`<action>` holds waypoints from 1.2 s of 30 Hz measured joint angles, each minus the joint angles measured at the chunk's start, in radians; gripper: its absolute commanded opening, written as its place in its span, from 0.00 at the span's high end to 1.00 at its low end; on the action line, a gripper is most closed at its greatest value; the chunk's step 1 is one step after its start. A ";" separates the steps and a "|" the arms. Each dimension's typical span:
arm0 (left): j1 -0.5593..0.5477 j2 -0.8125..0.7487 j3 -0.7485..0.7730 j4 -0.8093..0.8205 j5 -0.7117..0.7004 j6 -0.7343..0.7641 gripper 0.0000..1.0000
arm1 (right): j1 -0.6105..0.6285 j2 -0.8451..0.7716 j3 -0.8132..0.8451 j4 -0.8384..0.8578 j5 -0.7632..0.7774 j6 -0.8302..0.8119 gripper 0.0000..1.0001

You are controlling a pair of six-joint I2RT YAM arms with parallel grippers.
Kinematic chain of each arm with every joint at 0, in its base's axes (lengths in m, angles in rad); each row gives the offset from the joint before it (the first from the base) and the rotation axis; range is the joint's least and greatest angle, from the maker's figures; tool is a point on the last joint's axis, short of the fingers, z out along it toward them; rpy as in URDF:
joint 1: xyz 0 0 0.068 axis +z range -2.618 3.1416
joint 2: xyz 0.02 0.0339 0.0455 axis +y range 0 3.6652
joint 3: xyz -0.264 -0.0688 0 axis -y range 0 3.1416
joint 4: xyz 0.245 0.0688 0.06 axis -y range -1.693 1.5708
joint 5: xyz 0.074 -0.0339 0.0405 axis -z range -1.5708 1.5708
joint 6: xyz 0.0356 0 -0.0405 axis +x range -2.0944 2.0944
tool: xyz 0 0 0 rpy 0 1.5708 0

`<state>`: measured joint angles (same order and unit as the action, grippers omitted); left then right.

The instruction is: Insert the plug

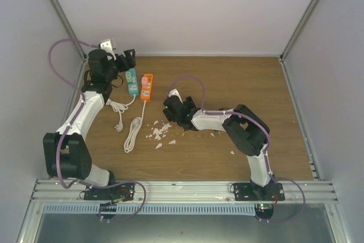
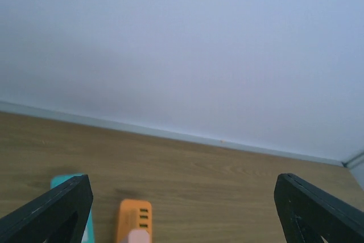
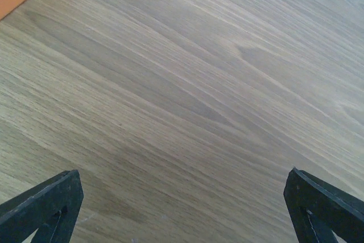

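left fingers point(image 1: 127, 58): spread wide, raised over the tabletop's point(image 1: 244, 83) far-left corner, just beyond the strips' far ends
right fingers point(image 1: 172, 105): spread wide, held low over bare wood near the tabletop's middle, just right of the orange strip
plug point(image 1: 119, 126): white, laid flat on the tabletop near the left edge, at the end of a white cord point(image 1: 116, 106); seated in neither strip
teal power strip point(image 1: 132, 82): laid flat by the far-left corner, lengthwise from far to near; its far end is seen beside one finger in the left wrist view
orange power strip point(image 1: 147, 86): laid just right of the teal one, parallel to it; they do not touch
coiled cable point(image 1: 132, 134): white, bundled in a long loop, placed nearward of the orange strip
white scraps point(image 1: 158, 132): scattered on the wood between the coiled cable and the right arm; a few more are seen farther right
cord ownership: the plug's cord runs into the teal strip, the coiled cable into the orange one
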<state>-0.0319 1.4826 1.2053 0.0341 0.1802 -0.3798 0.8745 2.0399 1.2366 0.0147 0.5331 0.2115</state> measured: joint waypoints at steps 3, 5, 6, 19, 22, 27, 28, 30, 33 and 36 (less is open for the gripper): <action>-0.016 -0.030 -0.081 0.043 0.018 -0.015 0.07 | 0.002 -0.023 0.005 -0.066 0.031 0.055 0.01; -0.032 -0.061 -0.168 0.077 0.024 -0.021 0.07 | 0.002 -0.037 0.044 -0.168 0.051 0.118 0.01; -0.039 -0.082 -0.213 0.089 0.029 -0.026 0.06 | 0.000 -0.043 0.071 -0.211 0.061 0.148 0.01; -0.112 -0.199 -0.407 0.322 0.181 0.036 0.01 | -0.013 -0.431 0.014 -0.479 0.084 0.405 0.00; -0.112 -0.198 -0.440 0.343 0.219 0.051 0.01 | -0.060 -0.502 -0.093 -0.515 0.034 0.441 0.00; -0.112 -0.195 -0.468 0.390 0.280 0.066 0.01 | -0.145 -0.757 -0.345 -0.573 -0.042 0.530 0.01; -0.112 -0.193 -0.473 0.407 0.293 0.069 0.01 | -0.145 -0.822 -0.385 -0.587 -0.056 0.550 0.00; -0.112 -0.187 -0.482 0.432 0.314 0.073 0.01 | -0.146 -0.937 -0.446 -0.606 -0.096 0.588 0.01; -0.112 -0.164 -0.485 0.458 0.344 0.075 0.01 | -0.158 -1.011 -0.505 -0.618 -0.150 0.626 0.00; -0.112 -0.140 -0.485 0.473 0.365 0.077 0.01 | -0.174 -0.989 -0.546 -0.620 -0.190 0.637 0.01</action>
<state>-0.1436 1.3426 0.7204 0.5076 0.5453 -0.3027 0.7006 1.0508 0.6903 -0.6048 0.3431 0.8482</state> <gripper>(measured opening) 0.990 0.995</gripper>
